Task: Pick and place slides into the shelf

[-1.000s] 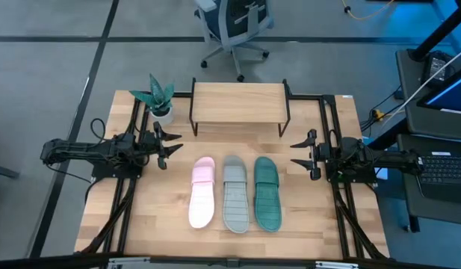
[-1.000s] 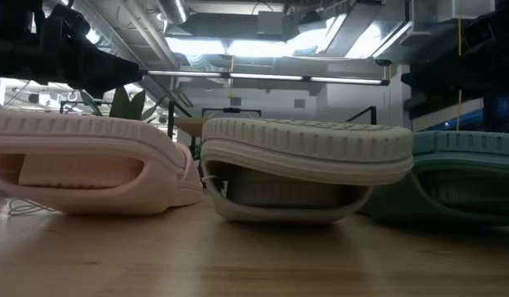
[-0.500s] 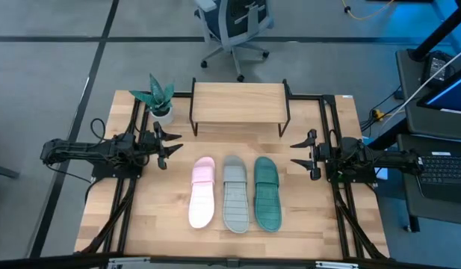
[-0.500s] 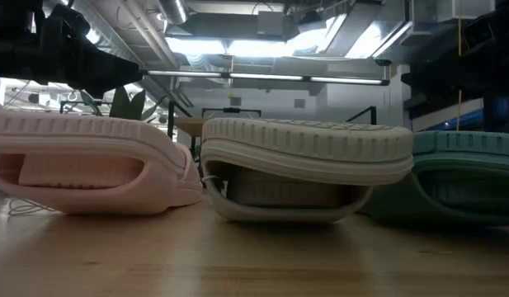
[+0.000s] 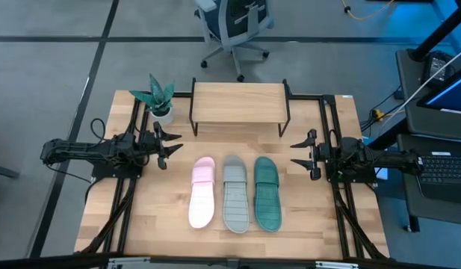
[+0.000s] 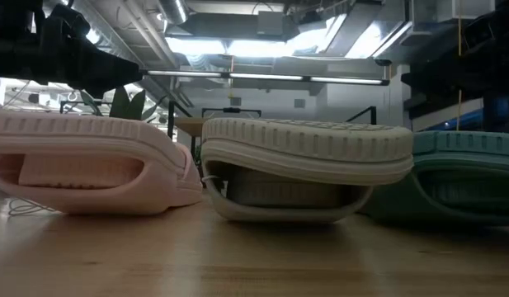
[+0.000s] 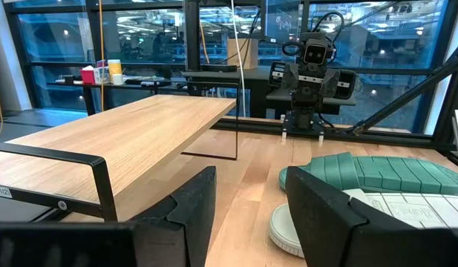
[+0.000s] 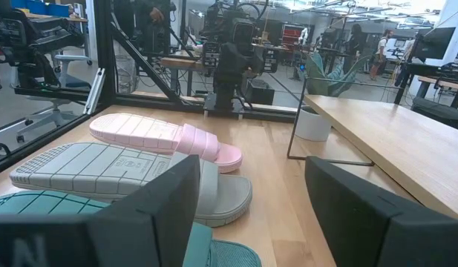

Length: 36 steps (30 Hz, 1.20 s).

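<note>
Three slides lie side by side, soles up, in the middle of the tabletop [image 5: 305, 224], nearly touching along their long edges: the pink slide [image 5: 202, 192] on the left, the grey slide [image 5: 234, 194] in the centre and the teal slide [image 5: 266, 193] on the right. Each shows a ribbed sole, with its wide strap at the far end, toward the shelf. The grey sole carries small moulded markings in the right wrist view, too small to read. The shelf [image 5: 239, 101] stands beyond them at the far middle of the tabletop, a light-wood plank on thin black legs, with a strip of bare wood between it and the slides; nothing sits on its top. In the left wrist view a small white label with dark characters sits on the black frame near the shelf, but it cannot be read with any certainty. A small potted plant [image 5: 160, 96] in a white pot stands just left of the shelf. The left hand [image 5: 170, 146] waits at the left of the slides, well apart from them, its fingers spread and holding nothing. The right hand [image 5: 298, 153] waits at the right side, facing the left one across the slides, likewise spread and empty. Beyond the far edge an office chair [image 5: 234, 26] stands on the floor.
</note>
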Available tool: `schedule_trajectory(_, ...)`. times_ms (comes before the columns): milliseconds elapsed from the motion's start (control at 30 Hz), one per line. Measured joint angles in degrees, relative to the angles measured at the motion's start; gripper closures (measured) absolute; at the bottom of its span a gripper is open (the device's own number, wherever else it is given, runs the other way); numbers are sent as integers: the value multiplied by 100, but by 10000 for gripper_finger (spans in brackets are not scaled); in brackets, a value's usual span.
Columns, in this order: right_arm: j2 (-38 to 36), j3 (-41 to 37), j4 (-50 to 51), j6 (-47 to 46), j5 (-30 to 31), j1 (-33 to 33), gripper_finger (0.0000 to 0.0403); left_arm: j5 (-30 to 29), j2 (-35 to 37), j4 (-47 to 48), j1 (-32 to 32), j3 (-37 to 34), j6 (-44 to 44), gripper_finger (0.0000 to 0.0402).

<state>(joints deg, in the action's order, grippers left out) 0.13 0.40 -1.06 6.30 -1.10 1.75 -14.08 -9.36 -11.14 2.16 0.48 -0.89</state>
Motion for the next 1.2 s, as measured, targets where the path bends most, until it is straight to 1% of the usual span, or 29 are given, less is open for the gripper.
schedule_trajectory(600, 0, -1, 0, 8, 1, 0, 159, -1, -1, -2, -1, -1, -2, 244)
schedule_trajectory(767, 0, -1, 0, 647, 1, -1, 159, -1, -1, -1, 0, 1, 1, 244)
schedule_trajectory(1067, 1, 0, 0, -6, 0, -1, 159, 2, 1, 0, -1, -1, -2, 244)
schedule_trajectory(1200, 1, 0, -7, 82, 0, -1, 159, 2, -1, -1, 0, 0, -1, 244)
